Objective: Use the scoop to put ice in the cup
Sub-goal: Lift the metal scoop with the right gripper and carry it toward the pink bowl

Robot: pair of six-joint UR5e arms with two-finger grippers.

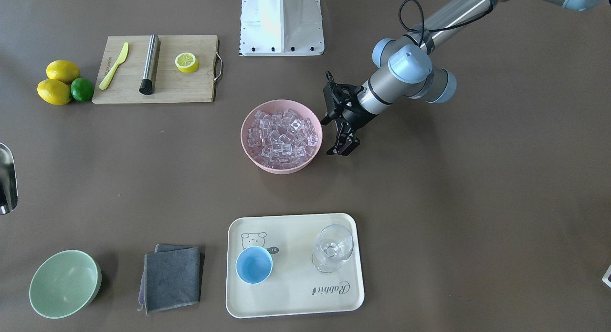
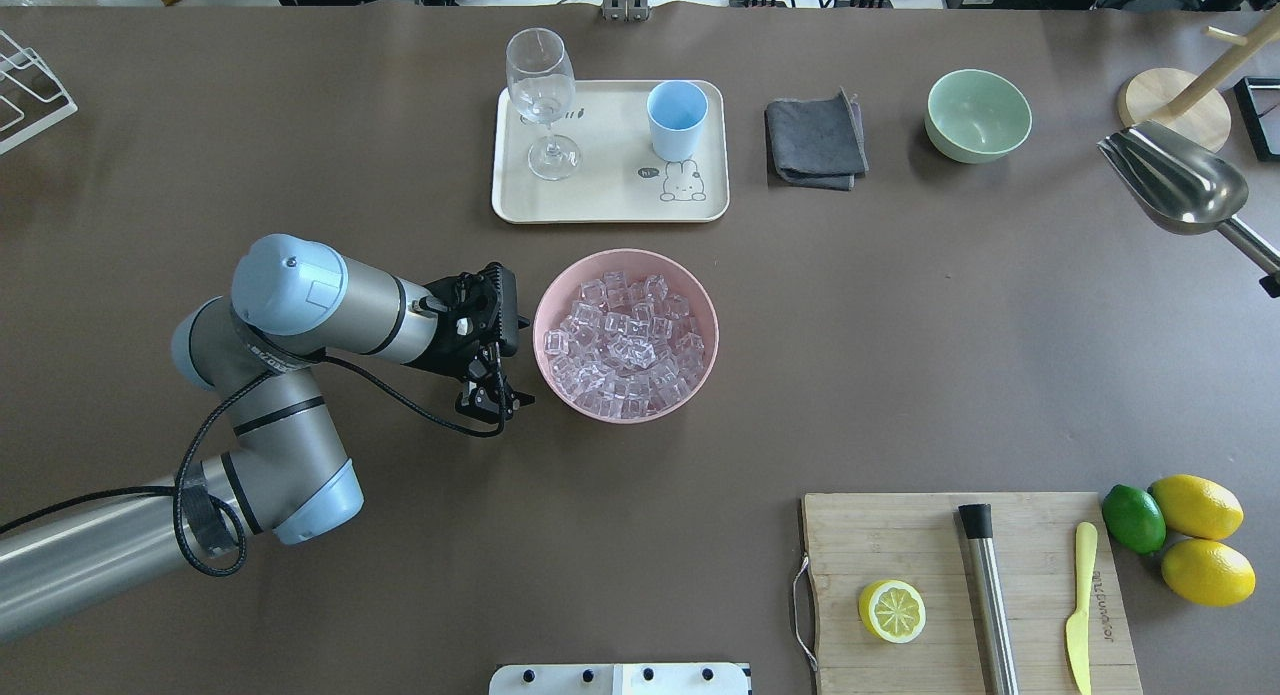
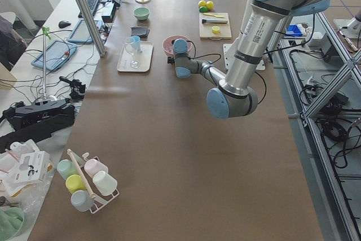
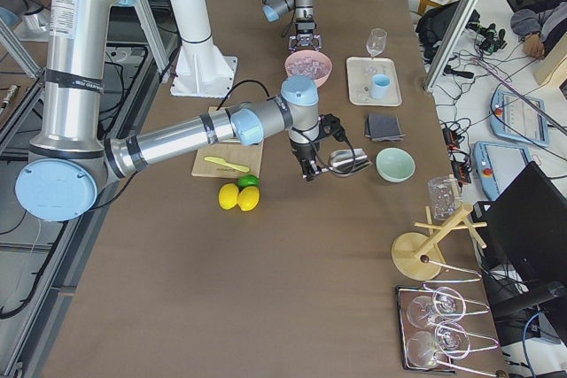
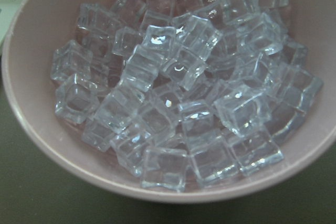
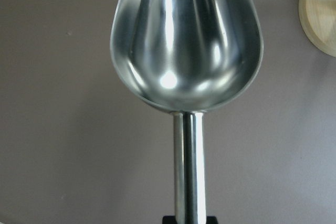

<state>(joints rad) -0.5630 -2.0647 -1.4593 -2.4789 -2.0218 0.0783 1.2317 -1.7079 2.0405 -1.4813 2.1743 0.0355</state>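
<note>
Inside pink bowl (image 1: 281,168), heaped ice (image 1: 284,133)

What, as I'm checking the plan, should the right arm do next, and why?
Probably swing the right gripper toward the pink bowl: the scoop it holds is empty and far off to the side, while the ice lies in that bowl and the cup is empty.

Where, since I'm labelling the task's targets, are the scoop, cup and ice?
scoop (image 2: 1183,183): overhead view, inside of its bowl.
cup (image 1: 254,264): front-facing view, its blue inner bottom.
ice (image 5: 181,69): left wrist view, a cube near the heap's middle.
</note>
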